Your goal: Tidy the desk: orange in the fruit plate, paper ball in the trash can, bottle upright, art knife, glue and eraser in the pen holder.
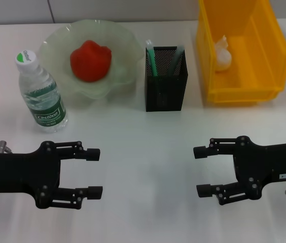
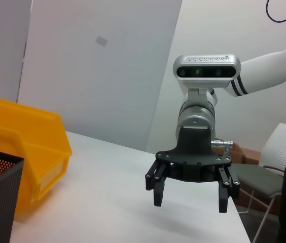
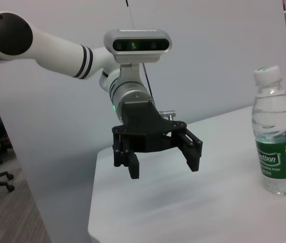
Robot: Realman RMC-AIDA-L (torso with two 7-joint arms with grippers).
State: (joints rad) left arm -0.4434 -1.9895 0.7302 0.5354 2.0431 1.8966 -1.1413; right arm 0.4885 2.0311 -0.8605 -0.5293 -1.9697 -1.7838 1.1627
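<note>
Both wide open and empty, the left end effector (image 1: 95, 172) hovers just short of the upright bottle (image 1: 41, 93) and the right end effector (image 1: 202, 171) short of the pen holder (image 1: 166, 78), where a careless reach could topple either.

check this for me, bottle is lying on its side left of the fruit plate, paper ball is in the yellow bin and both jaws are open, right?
Not quite: the bottle stands upright, cap on top, as the head view shows. The rest holds: it is left of the fruit plate, the paper ball lies in the yellow bin, and the left gripper and right gripper have open jaws.
</note>
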